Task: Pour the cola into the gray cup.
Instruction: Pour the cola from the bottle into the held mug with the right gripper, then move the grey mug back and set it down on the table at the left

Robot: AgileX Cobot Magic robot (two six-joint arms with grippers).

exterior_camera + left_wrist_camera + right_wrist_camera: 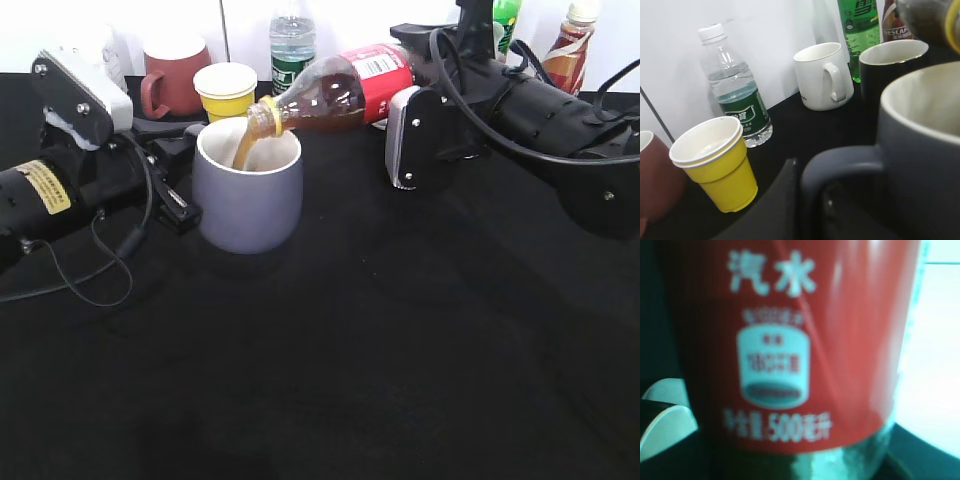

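The cola bottle (340, 92) lies tilted nearly flat, its yellow neck over the rim of the gray cup (248, 190), and a brown stream runs into the cup. My right gripper (405, 100) is shut on the bottle's red-labelled body; the label (790, 340) fills the right wrist view. My left gripper (178, 170) is shut on the cup's handle (840, 165) from the left. The cup (920, 150) is held upright above the black table, its white inside showing.
Behind the cup stand a yellow paper cup (225, 90), a dark red mug (172, 78) and a water bottle (292, 40). A white mug (822, 75), a black mug (890, 65), a green soda bottle (859, 30) and a brown-labelled bottle (570, 45) stand at the back right.
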